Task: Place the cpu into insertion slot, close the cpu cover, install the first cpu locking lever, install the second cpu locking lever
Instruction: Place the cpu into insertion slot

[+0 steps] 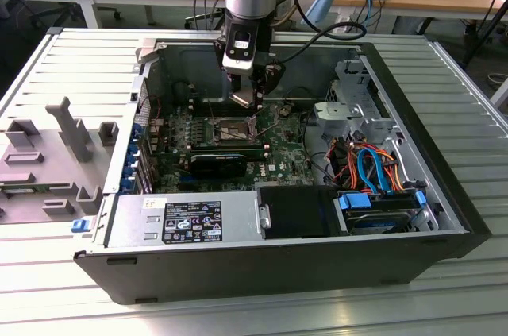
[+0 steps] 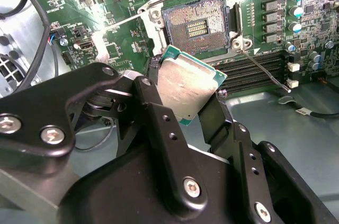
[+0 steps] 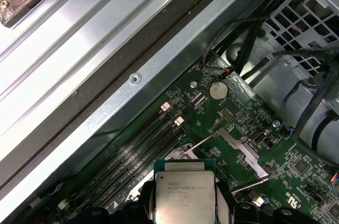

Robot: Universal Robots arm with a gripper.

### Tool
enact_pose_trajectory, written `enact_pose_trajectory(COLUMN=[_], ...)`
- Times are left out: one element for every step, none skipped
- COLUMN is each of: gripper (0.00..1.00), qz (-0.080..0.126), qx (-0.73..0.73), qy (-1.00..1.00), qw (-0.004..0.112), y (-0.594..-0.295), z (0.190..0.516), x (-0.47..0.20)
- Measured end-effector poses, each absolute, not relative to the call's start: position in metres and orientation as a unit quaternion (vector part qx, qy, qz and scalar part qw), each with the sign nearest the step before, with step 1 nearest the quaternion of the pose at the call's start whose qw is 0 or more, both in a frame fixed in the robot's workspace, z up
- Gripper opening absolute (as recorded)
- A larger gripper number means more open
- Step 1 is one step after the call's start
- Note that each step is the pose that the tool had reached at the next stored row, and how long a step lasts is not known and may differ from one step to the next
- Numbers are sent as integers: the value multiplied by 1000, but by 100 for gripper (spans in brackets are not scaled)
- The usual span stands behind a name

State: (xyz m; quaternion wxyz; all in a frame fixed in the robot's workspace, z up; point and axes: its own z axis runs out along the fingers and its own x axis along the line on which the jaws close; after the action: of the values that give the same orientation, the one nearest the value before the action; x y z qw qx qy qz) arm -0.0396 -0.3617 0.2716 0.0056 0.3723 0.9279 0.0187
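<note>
Pincer clenched on the cpu by two opposite edges; chip hangs slightly tilted above the uncovered insertion slot, contact pins exposed.

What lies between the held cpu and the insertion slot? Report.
In the second wrist view, only the slot's metal rim separates the cpu from the insertion slot.

We see the cpu topped with dull silvery metal, faintly smudged, with a green edge around it. The claw looks matt black, its fingers smooth and set with bright screws. The insertion slot has a grainy bed of contacts inside a shiny metal rim. The circuit board is glossy green. The cpu cover is bare bright metal, and the desk is ribbed, satin grey metal.
</note>
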Motion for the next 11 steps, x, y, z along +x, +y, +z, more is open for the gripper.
enact_pose_trajectory(gripper=[55, 55, 55, 55, 55, 55, 55, 55, 55, 55, 55], qz=[19, 19, 19, 19, 19, 19, 19, 19, 19, 19, 19], qx=[372, 373, 373, 373, 373, 373, 374, 374, 374, 374, 375], qy=[928, 928, 928, 928, 928, 927, 927, 927, 927, 927, 927], qw=[6, 6, 6, 6, 6, 6, 6, 6, 6, 6, 6], y=[-362, -362, -362, -362, -362, -362, -362, -362, -362, -362, -362], z=[272, 272, 272, 272, 272, 272, 272, 272, 272, 272, 272], x=[-40, -40, -40, -40, -40, -40, -40, -40, -40, -40, -40])
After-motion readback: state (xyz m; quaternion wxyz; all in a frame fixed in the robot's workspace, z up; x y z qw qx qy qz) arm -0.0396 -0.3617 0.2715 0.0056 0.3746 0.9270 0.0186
